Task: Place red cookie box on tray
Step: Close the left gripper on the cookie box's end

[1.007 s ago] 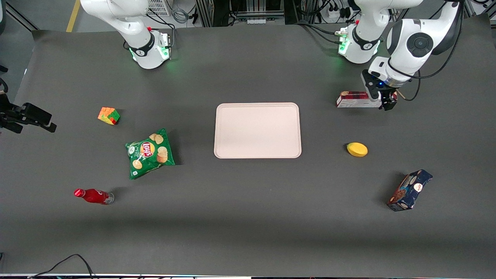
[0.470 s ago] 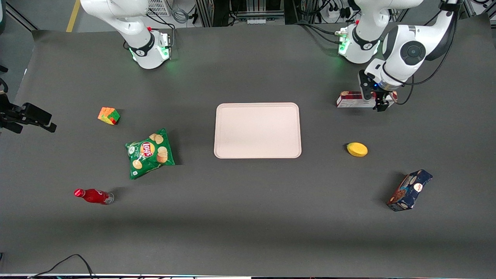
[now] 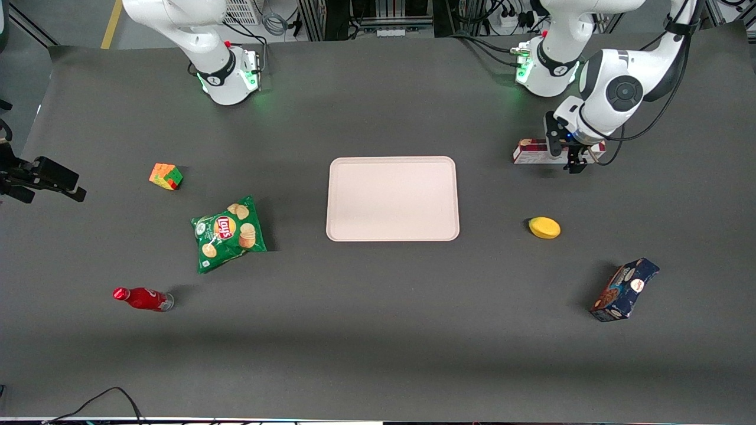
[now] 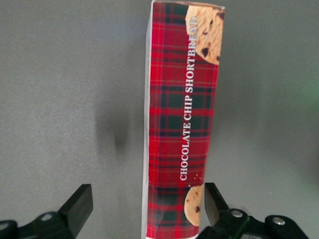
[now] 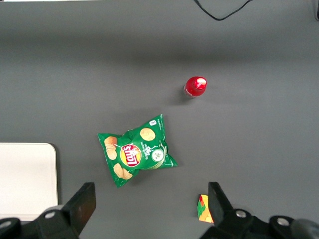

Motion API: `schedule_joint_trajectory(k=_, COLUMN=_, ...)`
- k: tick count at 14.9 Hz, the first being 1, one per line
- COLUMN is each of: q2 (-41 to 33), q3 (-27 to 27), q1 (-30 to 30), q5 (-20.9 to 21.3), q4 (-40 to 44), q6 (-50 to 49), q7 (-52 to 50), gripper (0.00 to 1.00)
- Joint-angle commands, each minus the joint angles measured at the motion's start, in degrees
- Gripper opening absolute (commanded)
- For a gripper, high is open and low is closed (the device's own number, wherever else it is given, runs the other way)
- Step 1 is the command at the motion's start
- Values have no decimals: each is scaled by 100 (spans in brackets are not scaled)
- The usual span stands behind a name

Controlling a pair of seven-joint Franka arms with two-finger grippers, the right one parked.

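Nearest the front camera I see the red bottle [image 3: 142,298] lying on its side toward the parked arm's end of the counter [image 3: 378,330], and the blue box [image 3: 625,289] toward the working arm's end, set at an angle. A little farther in I have the green chip bag [image 3: 228,234] and, farther still, the coloured cube [image 3: 166,176], both toward the parked arm's end. The tray [image 3: 393,198] sits flat in the middle of the counter with nothing on it. The yellow fruit [image 3: 544,227] lies between the tray and the blue box, apart from both. Farthest from the camera, near the working arm's base, the red box [image 3: 531,150] lies on its long side on the counter, well apart from the tray, its long white side facing the camera. My hand [image 3: 564,154] is down over that box about midway along it. In the wrist view I see the red box [image 4: 182,129], plaid with "CHOCOLATE CHIP SHORTBREAD" along it, running between the two fingers [image 4: 215,201]; the hand [image 4: 145,206] is spread open, one finger just beside the carton's edge, the other standing clear with bare counter showing between it and the carton, so nothing is gripped.
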Motion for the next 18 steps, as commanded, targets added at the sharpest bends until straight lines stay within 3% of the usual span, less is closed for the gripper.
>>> schedule_joint_trajectory(k=1, q2=-84, q3=79, q1=6, q5=-80, q4=-454, q6=514, q7=182, gripper=100)
schedule_joint_trajectory(k=2, q2=-101, q3=87, q1=6, q5=-71, q4=-454, q6=514, q7=191, gripper=99)
schedule_joint_trajectory(k=3, q2=-102, q3=96, q1=6, q5=-80, q4=-454, q6=523, q7=243, gripper=83)
schedule_joint_trajectory(k=4, q2=-102, q3=96, q1=6, q5=-80, q4=-454, q6=515, q7=365, gripper=58)
schedule_joint_trajectory(k=6, q2=-110, q3=105, q1=6, q5=-245, q4=-454, q6=506, q7=402, gripper=49)
schedule_joint_trajectory(k=8, q2=-102, q3=105, q1=-3, q5=-343, q4=-454, q6=480, q7=411, gripper=26)
schedule_joint_trajectory(k=12, q2=-102, q3=114, q1=-3, q5=-519, q4=-454, q6=444, q7=411, gripper=8)
schedule_joint_trajectory(k=15, q2=-329, q3=105, q1=-29, q5=-659, q4=-454, q6=261, q7=402, gripper=7)
schedule_joint_trajectory(k=18, q2=-698, q3=105, q1=-143, q5=-1124, q4=-384, q6=-179, q7=402, gripper=6)
